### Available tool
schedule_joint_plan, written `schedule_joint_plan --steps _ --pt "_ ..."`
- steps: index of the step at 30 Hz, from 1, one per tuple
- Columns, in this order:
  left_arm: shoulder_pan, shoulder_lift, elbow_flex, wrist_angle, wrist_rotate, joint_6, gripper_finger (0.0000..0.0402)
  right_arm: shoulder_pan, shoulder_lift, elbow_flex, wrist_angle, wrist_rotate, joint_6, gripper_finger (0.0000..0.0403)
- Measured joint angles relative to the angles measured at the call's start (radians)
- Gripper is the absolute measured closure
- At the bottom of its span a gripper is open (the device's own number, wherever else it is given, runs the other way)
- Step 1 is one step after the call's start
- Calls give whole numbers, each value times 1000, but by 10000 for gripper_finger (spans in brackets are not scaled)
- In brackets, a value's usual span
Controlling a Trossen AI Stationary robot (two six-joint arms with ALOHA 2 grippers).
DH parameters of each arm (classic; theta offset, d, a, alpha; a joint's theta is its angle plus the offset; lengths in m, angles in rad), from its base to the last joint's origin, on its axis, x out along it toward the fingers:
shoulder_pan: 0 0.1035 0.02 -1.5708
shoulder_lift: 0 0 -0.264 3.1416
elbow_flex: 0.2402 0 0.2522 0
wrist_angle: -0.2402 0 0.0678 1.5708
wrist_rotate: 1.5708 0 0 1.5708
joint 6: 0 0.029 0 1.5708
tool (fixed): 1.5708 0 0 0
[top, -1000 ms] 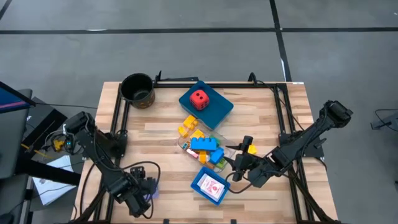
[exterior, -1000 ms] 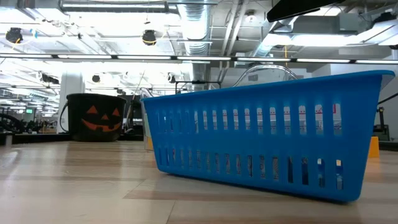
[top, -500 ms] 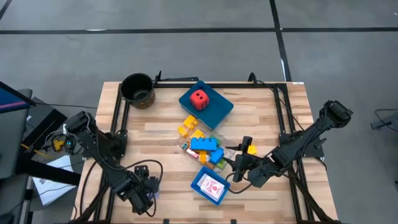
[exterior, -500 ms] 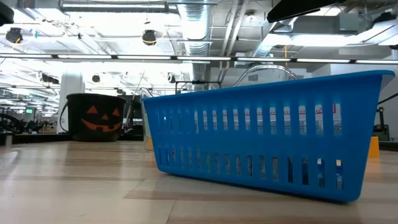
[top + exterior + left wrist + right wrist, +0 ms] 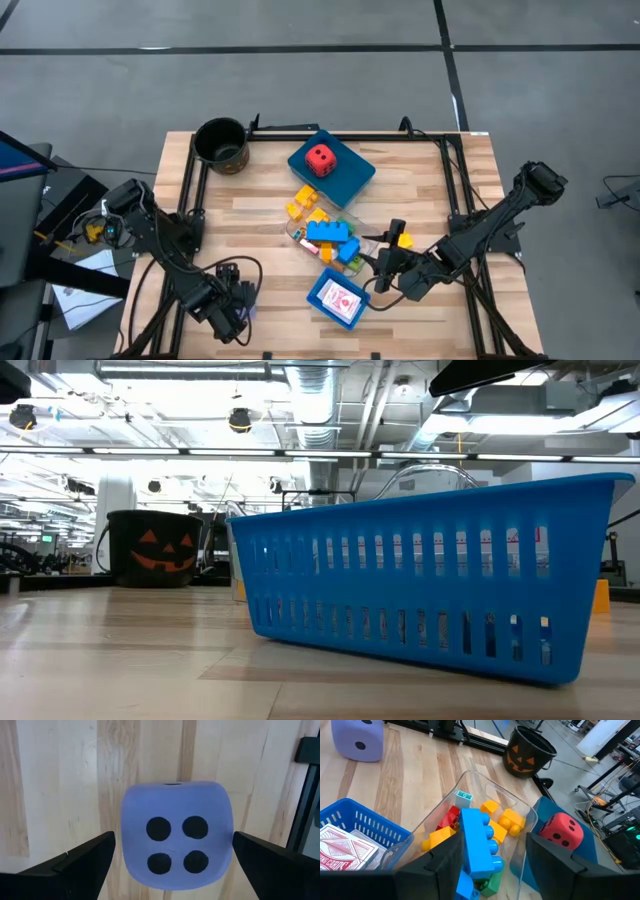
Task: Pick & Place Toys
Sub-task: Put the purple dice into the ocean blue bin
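The left arm reaches from the left edge of the worktop down to its near left corner, elbow bent, wrist pointing straight down. The left gripper (image 5: pixel 232 312) hangs low there with its jaws spread wide apart, the two dark fingers (image 5: pixel 80 862) standing clear on either side. The right arm stretches from the right edge inward, held well up and sloping down, toward the near middle of the worktop. The right gripper (image 5: pixel 385 267) points left, its jaws standing about half apart, with nothing seen gripped between them.
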Motion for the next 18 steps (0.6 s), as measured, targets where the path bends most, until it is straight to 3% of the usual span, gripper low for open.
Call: schedule_joint_plan --steps 18 --pt "14 -5 -50 19 63 -83 2 0 0 0 0 -22 0 198"
